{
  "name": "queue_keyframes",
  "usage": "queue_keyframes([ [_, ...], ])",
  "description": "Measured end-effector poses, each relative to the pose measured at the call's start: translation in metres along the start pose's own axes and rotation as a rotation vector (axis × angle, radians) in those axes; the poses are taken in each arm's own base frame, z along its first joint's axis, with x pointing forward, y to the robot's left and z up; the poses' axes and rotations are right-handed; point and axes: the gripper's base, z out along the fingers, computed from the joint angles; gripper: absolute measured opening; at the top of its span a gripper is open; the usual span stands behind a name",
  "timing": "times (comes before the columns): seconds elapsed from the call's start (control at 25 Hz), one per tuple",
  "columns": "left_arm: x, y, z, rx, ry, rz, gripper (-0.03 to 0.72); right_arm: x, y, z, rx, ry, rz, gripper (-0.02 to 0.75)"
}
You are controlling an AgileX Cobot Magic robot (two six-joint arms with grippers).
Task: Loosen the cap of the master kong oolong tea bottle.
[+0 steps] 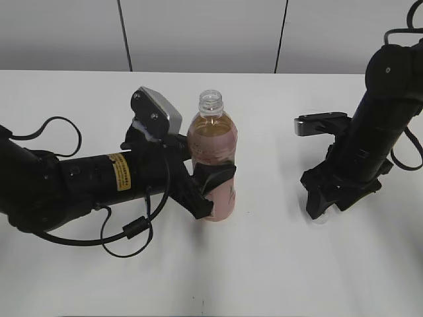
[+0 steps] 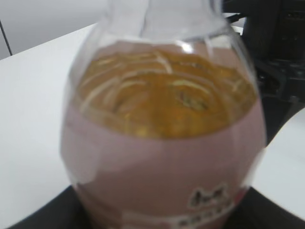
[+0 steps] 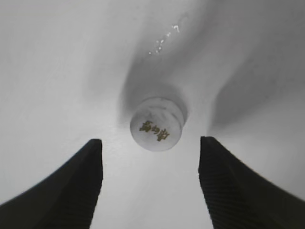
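Note:
The master kong oolong tea bottle (image 1: 213,155) stands upright mid-table, its threaded neck open with no cap on it. My left gripper (image 1: 210,188) is shut on its pink-labelled body; the left wrist view shows the bottle (image 2: 162,143) filling the frame, amber tea above the label. The white cap (image 3: 157,123) lies on the table, dark print facing up. My right gripper (image 3: 150,167) hovers over the cap, open, fingers apart on either side and not touching it. In the exterior view the right gripper (image 1: 327,206) points down at the table on the right, and the cap barely shows under it.
White table (image 1: 264,264) all round. A black cable (image 1: 125,238) loops under the left arm. Small water droplets (image 3: 164,38) lie on the table beyond the cap. A grey wall stands behind the table.

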Motion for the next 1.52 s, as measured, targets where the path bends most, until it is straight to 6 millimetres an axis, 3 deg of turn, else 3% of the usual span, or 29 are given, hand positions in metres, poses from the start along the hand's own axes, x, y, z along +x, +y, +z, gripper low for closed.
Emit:
queue_keyframes([
  [0.28,-0.005,0.000,0.001,0.006,-0.047,-0.011,0.542,0.000,0.003,-0.009,-0.008,-0.022,0.006,0.482],
  [0.64,0.002,-0.005,-0.007,0.014,-0.034,-0.032,0.553,0.005,0.012,-0.044,-0.003,-0.089,-0.011,0.482],
  [0.96,-0.006,-0.017,-0.037,0.001,-0.048,-0.036,0.553,0.015,0.020,-0.072,-0.002,-0.103,-0.021,0.482],
  [1.28,-0.032,-0.025,-0.073,-0.057,-0.124,-0.018,0.553,0.029,0.027,-0.096,-0.001,-0.095,-0.028,0.482],
  [1.4,-0.042,-0.016,-0.085,-0.145,-0.123,-0.043,0.553,0.030,0.028,-0.100,0.000,-0.101,-0.030,0.482],
  [1.52,-0.048,0.007,-0.103,-0.309,-0.143,-0.145,0.553,0.030,0.028,-0.100,0.000,-0.101,-0.029,0.482],
])
